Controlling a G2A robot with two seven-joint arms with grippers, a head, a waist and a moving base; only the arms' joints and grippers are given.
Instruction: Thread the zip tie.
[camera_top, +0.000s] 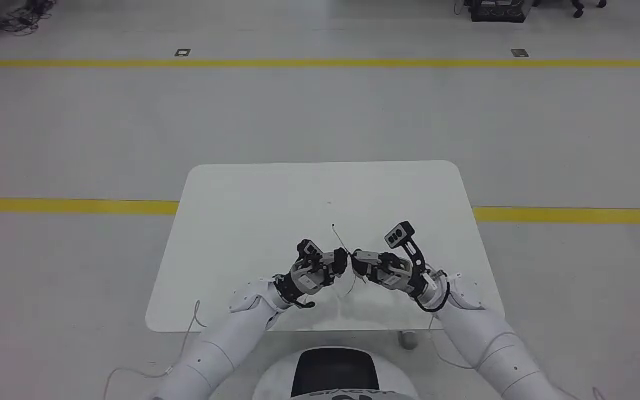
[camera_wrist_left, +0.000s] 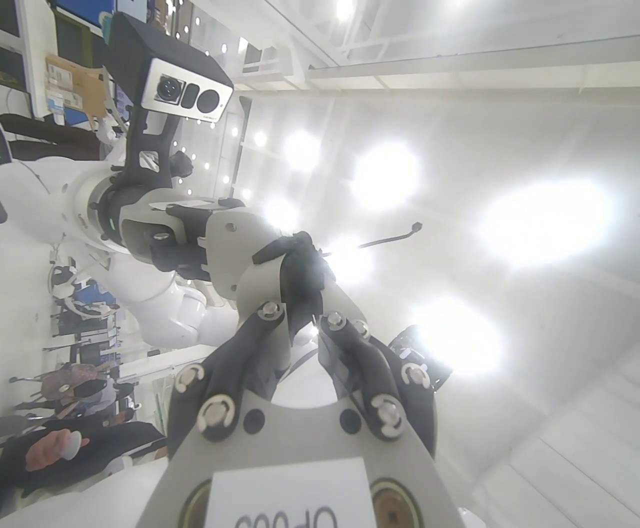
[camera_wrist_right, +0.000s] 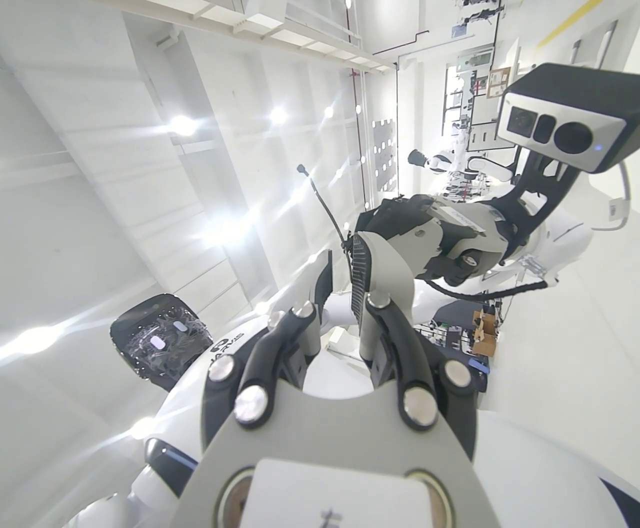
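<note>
Black zip tie (camera_wrist_right: 323, 206) head: clear from wrists, faint overhead.

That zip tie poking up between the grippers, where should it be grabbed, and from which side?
Probably on the zip tie, at the bare strap below its small head. It sticks up in open air, thin and slightly curved, so come from the side, closing across the strap.
</note>
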